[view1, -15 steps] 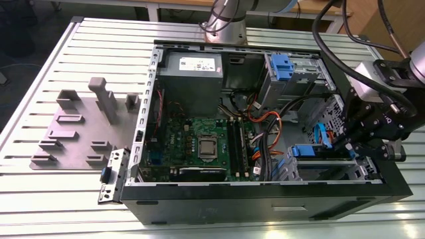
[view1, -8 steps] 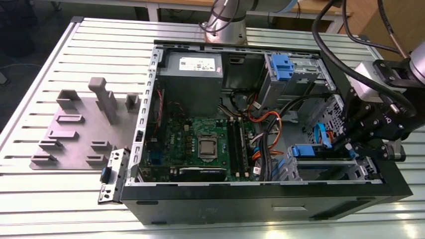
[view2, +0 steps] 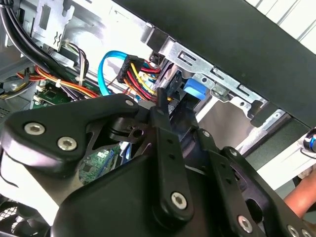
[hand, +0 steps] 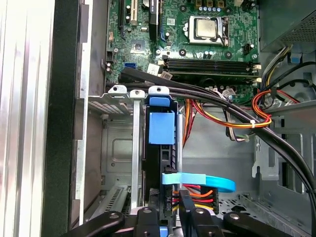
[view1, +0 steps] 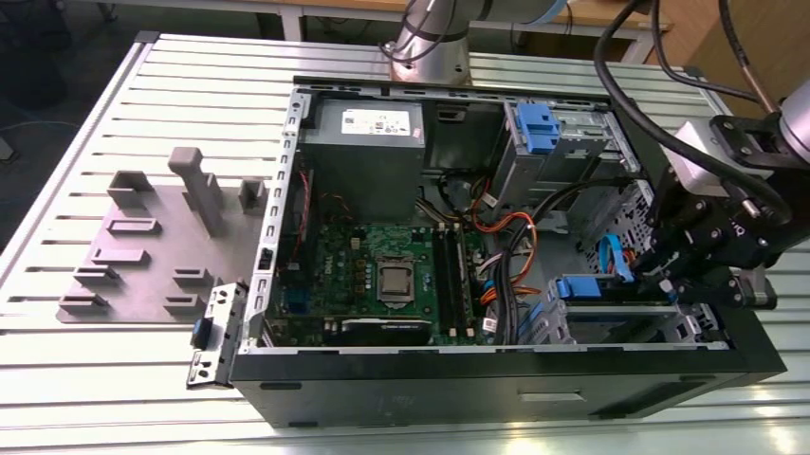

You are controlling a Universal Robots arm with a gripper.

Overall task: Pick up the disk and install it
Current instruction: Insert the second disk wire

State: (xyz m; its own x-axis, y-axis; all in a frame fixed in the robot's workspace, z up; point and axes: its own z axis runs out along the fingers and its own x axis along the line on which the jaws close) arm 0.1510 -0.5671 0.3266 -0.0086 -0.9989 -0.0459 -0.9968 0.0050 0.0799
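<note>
from the exterior view's left: grey fixture plate point(view1: 146, 251) on the counter point(view1: 76, 142), open computer case point(view1: 506, 379), then the gripper point(view1: 690, 275) down at the drive cage. the disk point(hand: 161, 129) sits edge-up in its bay, cables plugged, looking nearly or fully installed; the jaws are part open.

Stood on edge in the metal drive cage point(hand: 114, 148): the disk point(hand: 161, 129), blue cable point(hand: 200, 181) plugged into its end.
</note>
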